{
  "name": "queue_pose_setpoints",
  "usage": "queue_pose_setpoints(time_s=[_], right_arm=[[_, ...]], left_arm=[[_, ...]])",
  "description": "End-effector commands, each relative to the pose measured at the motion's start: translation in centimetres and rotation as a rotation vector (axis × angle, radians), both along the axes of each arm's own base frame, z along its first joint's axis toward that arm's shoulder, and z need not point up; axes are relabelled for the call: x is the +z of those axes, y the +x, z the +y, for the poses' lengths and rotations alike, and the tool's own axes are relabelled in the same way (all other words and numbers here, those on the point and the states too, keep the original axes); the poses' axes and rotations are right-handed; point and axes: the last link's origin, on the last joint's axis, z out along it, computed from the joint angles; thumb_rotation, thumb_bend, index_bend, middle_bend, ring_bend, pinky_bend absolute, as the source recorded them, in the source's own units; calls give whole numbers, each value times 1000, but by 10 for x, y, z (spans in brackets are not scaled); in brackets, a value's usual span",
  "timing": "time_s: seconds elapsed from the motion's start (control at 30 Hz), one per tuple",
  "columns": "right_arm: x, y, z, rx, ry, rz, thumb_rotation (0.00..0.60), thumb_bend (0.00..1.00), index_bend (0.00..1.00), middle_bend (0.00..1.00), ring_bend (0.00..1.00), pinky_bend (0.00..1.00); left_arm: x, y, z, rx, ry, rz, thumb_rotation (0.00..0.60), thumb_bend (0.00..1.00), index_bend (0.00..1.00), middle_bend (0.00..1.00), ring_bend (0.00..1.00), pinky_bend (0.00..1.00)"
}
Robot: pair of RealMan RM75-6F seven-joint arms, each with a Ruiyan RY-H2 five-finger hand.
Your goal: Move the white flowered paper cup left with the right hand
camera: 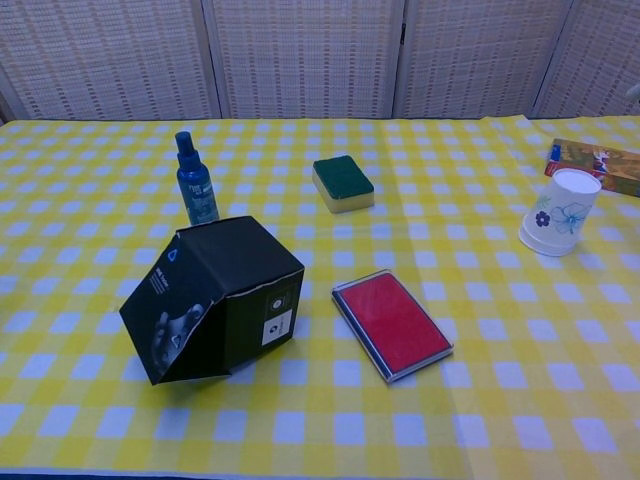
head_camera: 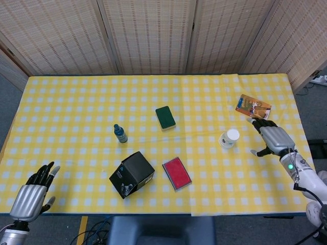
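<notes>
The white paper cup with blue flowers point(head_camera: 229, 138) point(camera: 559, 213) sits on the yellow checked tablecloth, right of centre. It stands with its wide mouth down on the cloth. My right hand point(head_camera: 271, 137) hovers just right of the cup with fingers spread, holding nothing and not touching it. The chest view shows only a fingertip of this hand. My left hand point(head_camera: 31, 194) hovers open at the table's front left corner, far from the cup.
A colourful flat packet point(head_camera: 253, 107) lies behind the right hand. Left of the cup are a red case point(head_camera: 177, 173), a black box point(head_camera: 132, 174), a green sponge point(head_camera: 165, 117) and a blue spray bottle point(head_camera: 120, 133).
</notes>
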Motion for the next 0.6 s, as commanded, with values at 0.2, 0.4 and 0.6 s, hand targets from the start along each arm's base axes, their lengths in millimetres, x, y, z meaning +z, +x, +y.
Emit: queue_pose_setpoints(time_s=[0.2, 0.4, 0.6], right_arm=[[-18, 4, -23, -24, 55, 12, 600, 260, 0, 0, 0, 0], [-29, 4, -31, -37, 76, 18, 600, 260, 0, 0, 0, 0], [-40, -1, -36, -55, 87, 23, 600, 261, 0, 0, 0, 0]], left_arm=[[0, -1, 2, 8, 4, 4, 600, 317, 26, 0, 0, 228], [2, -1, 1, 7, 10, 3, 600, 317, 27, 0, 0, 228], [3, -1, 0, 5, 12, -1, 600, 317, 27, 0, 0, 228]])
